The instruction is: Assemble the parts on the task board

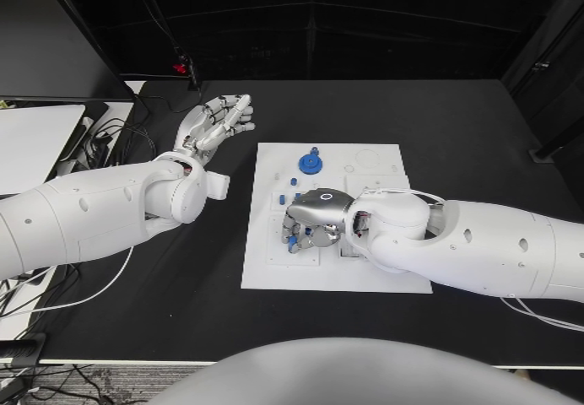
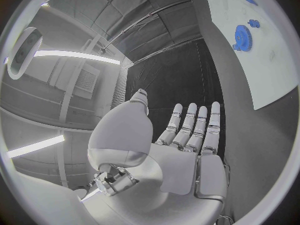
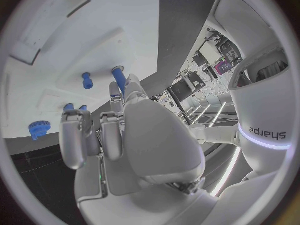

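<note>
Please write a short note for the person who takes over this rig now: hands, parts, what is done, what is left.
Left hand: open, raised over the black table left of the white task board, holding nothing.
Right hand: over the board's middle, fingers curled down among the small blue pegs; a grip cannot be confirmed.
Blue gear: on the board's far part.
Done: cannot tell. Left: the loose pegs.

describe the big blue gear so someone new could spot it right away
Start at the white rectangular task board in the middle of the black table. Near its far edge, beyond the right robot hand, lies the round blue toothed gear. It is much wider than the small blue pegs nearby.
</note>
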